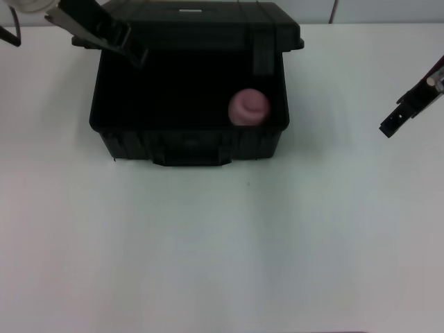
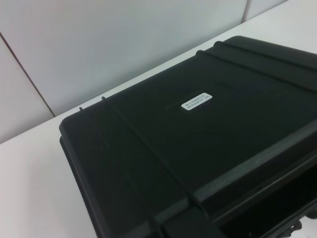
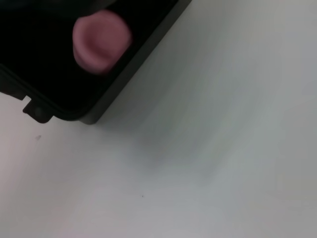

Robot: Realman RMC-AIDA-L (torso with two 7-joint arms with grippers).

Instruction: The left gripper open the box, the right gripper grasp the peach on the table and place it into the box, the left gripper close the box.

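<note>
With the peach (image 1: 248, 107) already lying inside the box (image 1: 125, 139), in its right-hand part close to the front wall, the placing step looks done and the closing step is what remains. The lid (image 1: 208, 24) stands raised at the back of the case, its ribbed outer face and small white label (image 2: 197, 102) filling the left wrist view. The left gripper (image 1: 132, 50) sits over the box's back left corner, just by the lid's edge; whether its fingers are parted or have hold of the lid cannot be told from these views. The right gripper (image 1: 390, 126) hangs above the white counter (image 1: 222, 250), well apart from the box on its right side, carrying nothing; how far its fingers are spread cannot be told either. Judging by this, the next move calls for the left gripper to bring the lid forward and down until it meets the box rim, with the right arm kept clear.
</note>
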